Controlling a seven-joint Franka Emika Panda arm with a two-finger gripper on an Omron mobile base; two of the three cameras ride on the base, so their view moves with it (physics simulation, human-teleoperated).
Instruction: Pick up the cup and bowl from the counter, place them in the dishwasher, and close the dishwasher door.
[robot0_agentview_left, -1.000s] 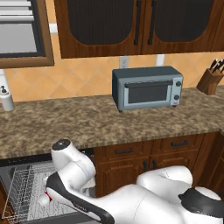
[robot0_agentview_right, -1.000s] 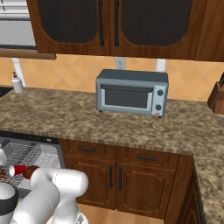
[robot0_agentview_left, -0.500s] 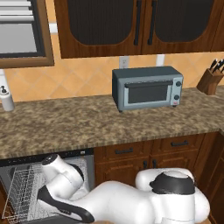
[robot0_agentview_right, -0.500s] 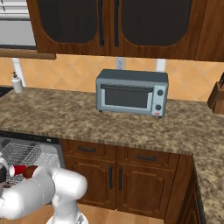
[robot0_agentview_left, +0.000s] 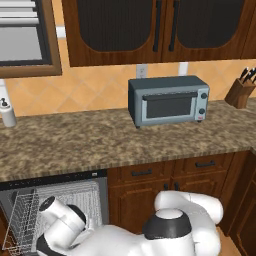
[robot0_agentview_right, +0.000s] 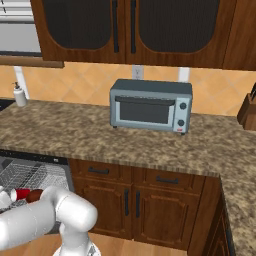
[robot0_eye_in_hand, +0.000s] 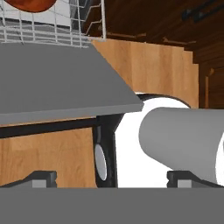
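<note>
The dishwasher (robot0_agentview_right: 35, 159) stands open under the counter (robot0_agentview_right: 75, 135), its white wire rack (robot0_agentview_left: 25, 217) pulled out. In the right base view the red cup (robot0_agentview_right: 21, 194) and the dark reddish-brown bowl (robot0_agentview_right: 35, 195) rest side by side in the rack, just beyond my forearm. My gripper (robot0_eye_in_hand: 113, 179) is open, fingertips (robot0_eye_in_hand: 41, 178) wide apart with nothing between them. It sits low, beside the lowered grey dishwasher door (robot0_eye_in_hand: 57, 78) and looks along it. The bowl (robot0_eye_in_hand: 30, 4) shows in the rack above the door.
A grey-blue toaster oven (robot0_agentview_left: 167, 102) stands on the counter. A white dispenser bottle (robot0_agentview_left: 7, 112) is at the far left, a knife block (robot0_agentview_left: 241, 90) at the far right. Dark wooden cabinet fronts (robot0_agentview_right: 130, 200) flank the dishwasher, with wooden floor below.
My arm has swung lower and further left, toward the floor in front of the dishwasher. Cup and bowl have stayed in the rack.
</note>
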